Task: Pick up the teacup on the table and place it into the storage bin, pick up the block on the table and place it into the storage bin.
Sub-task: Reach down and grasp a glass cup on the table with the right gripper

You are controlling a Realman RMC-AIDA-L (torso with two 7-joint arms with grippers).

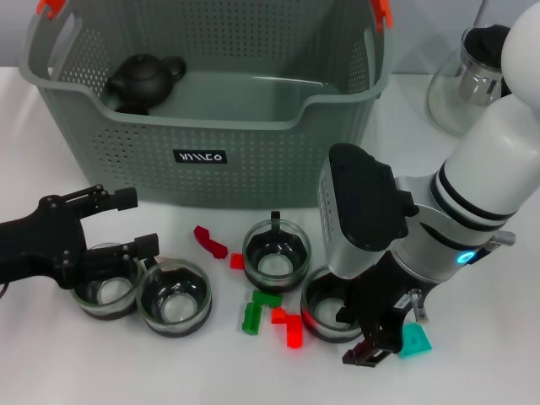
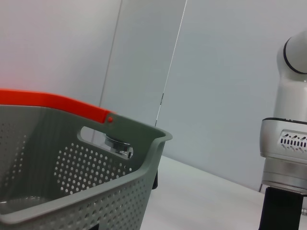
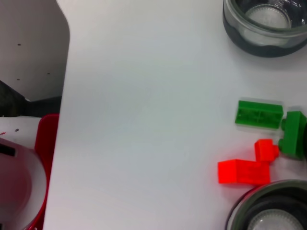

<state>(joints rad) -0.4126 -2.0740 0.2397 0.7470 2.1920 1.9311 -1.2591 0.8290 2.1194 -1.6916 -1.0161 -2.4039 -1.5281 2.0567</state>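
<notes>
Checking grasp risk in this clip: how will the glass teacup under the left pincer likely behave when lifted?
The teacup looks like clear glass with a dark base: probably rigid, smooth, somewhat slippery and breakable. It sits touching a second cup, so the left pincer may nudge that one. Wide and squat, it seems unlikely to tip.

Clearest marking visible: white stylised lettering on a small black label (image 1: pixel 199 156) fixed to the front wall of the grey storage bin (image 1: pixel 253 169); characters not legible enough to read.
</notes>
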